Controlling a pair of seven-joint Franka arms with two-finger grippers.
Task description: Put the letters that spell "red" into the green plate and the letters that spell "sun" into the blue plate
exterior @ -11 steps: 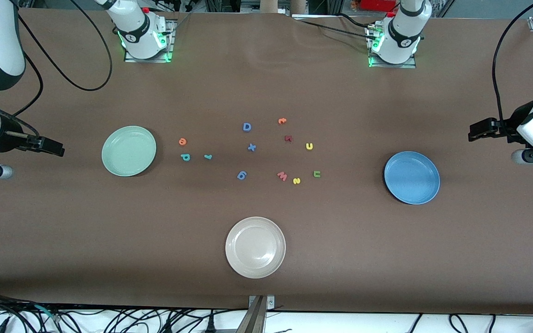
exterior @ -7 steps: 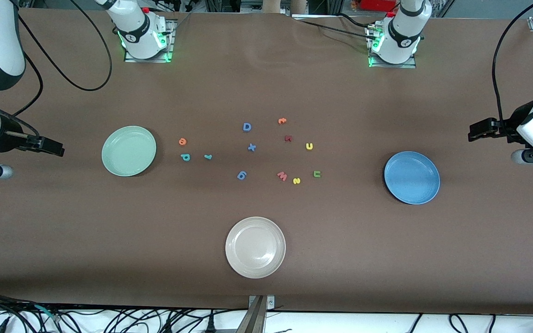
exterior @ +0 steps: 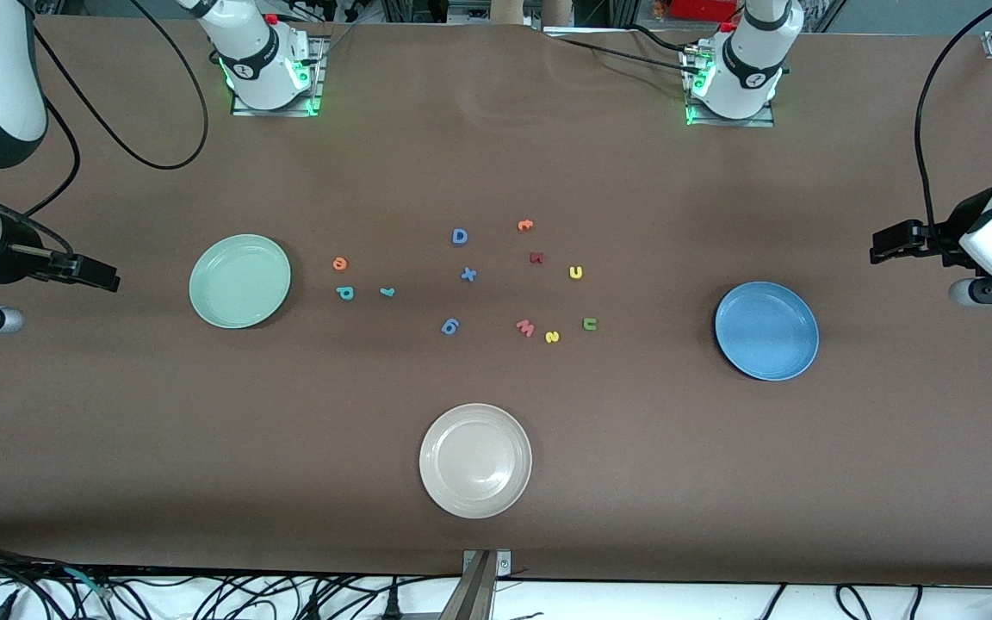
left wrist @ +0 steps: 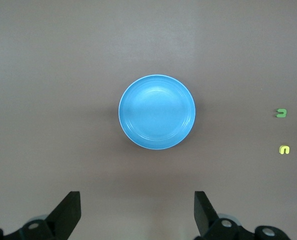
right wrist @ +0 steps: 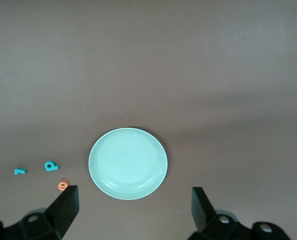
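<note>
Partly cropped, both grippers' open jaws frame the blue plate [left wrist: 157, 112] and green plate [right wrist: 128, 163].

Front camera high overhead (facing bases); wrist cameras overlook plates.

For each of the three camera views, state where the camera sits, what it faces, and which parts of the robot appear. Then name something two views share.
Front view: high across the table, facing both arm bases; shows the left gripper, right gripper, scattered letters and the beige-white plate.
Left wrist view: on the left arm's wrist, looking down at the blue plate; its own open fingers show.
Right wrist view: on the right wrist, looking down at the green plate; its own open fingers show.
Shared: front and left wrist views both show the blue plate.
</note>
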